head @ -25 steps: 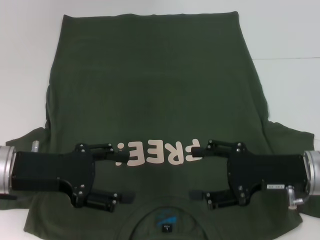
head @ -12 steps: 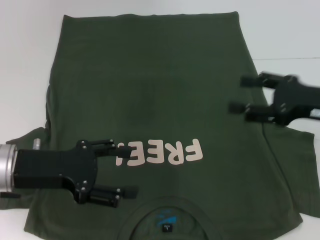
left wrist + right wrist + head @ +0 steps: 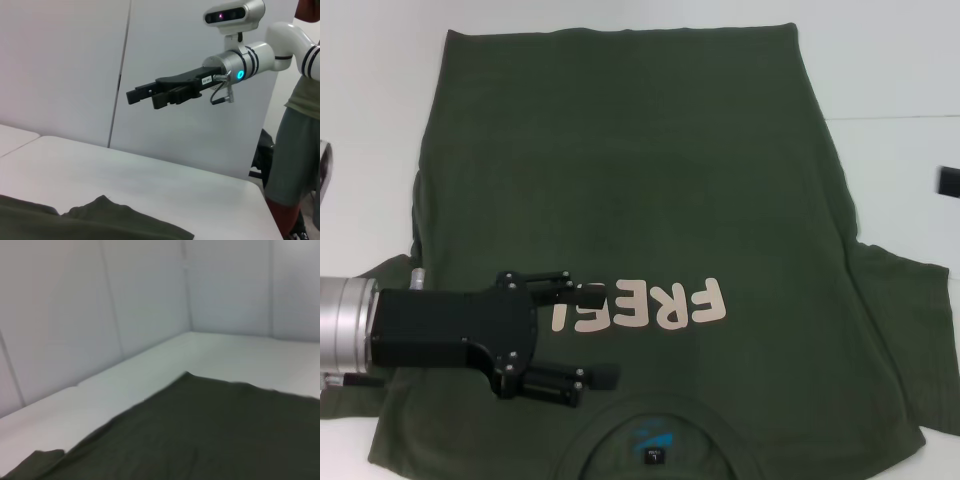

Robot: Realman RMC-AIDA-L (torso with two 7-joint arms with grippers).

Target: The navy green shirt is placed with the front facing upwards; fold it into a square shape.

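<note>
- Handling the dark olive-green cotton T-shirt [image 3: 620, 180] lying flat on the white surface [image 3: 370, 100], expect limp, light cloth; pinch the hem corners.
- Your left pincer [image 3: 590, 335] hovers with fingers apart beside the cream "FREE!" lettering [image 3: 640, 303]; the raised right pincer is open too.

Robotics lab. A white desk [image 3: 150, 180] stands against plain white wall panels [image 3: 65, 65]. A two-armed robot with a head camera [image 3: 233, 15] works at it.
</note>
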